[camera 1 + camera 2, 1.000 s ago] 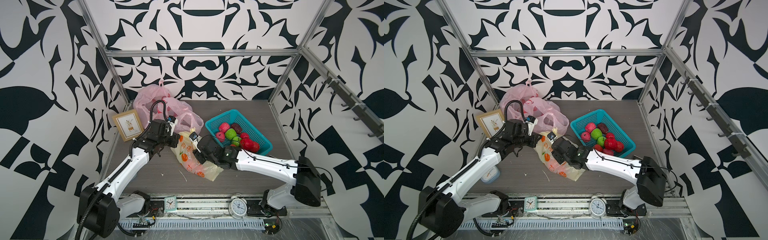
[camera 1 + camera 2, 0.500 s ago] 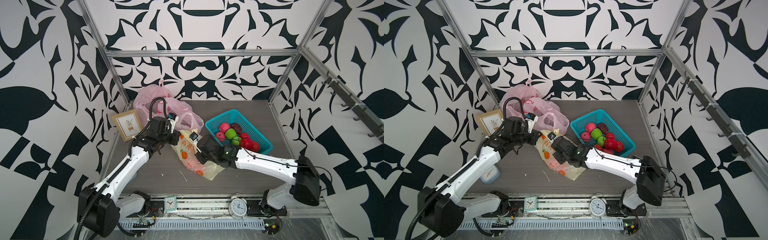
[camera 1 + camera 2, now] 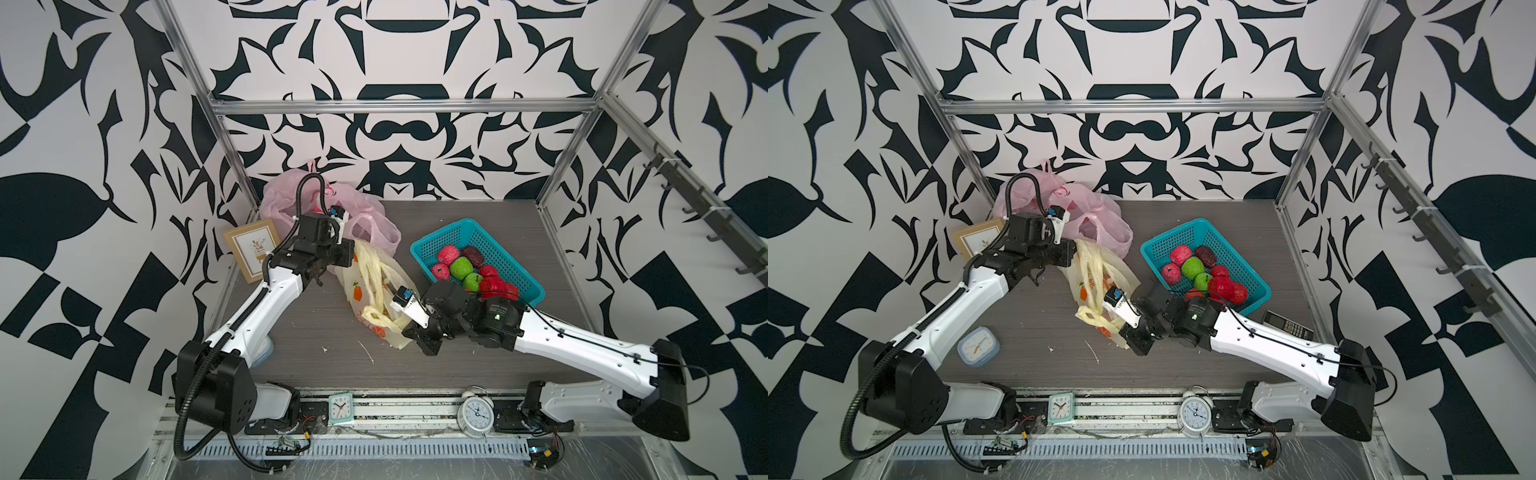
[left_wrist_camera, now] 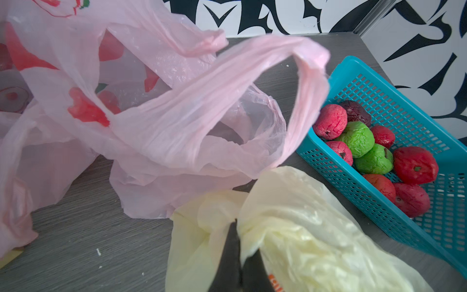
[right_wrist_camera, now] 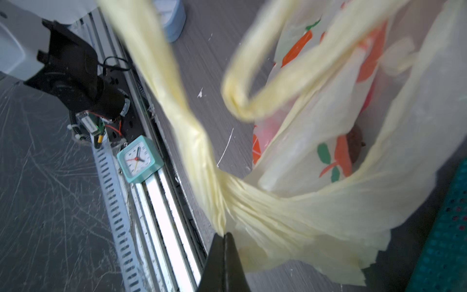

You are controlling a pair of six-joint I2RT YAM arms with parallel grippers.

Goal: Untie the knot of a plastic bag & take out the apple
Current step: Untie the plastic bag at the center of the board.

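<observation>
A pale yellow plastic bag [image 3: 360, 286] [image 3: 1090, 279] printed with orange fruit lies mid-table, stretched between both arms. My left gripper [image 3: 353, 254] [image 4: 241, 239] is shut on the bag's far end [image 4: 303, 240]. My right gripper [image 3: 409, 332] [image 5: 224, 235] is shut on the bunched near edge of the bag [image 5: 290, 209]. The bag's handles [image 5: 242, 101] hang as loose loops, and no knot shows. In the right wrist view a dark round apple [image 5: 355, 148] sits deep inside the bag.
A teal basket [image 3: 525, 286] of red and green apples stands right of the bag, close behind my right wrist. Pink bags [image 3: 286, 199] and a picture frame [image 3: 251, 249] fill the back left. A blue clock [image 3: 978, 347] and a calculator [image 3: 1289, 328] lie nearer the front.
My right gripper has shut on the bag's near edge and drawn it toward the front. The left gripper has lifted back a little, and the bag is pulled longer between them.
</observation>
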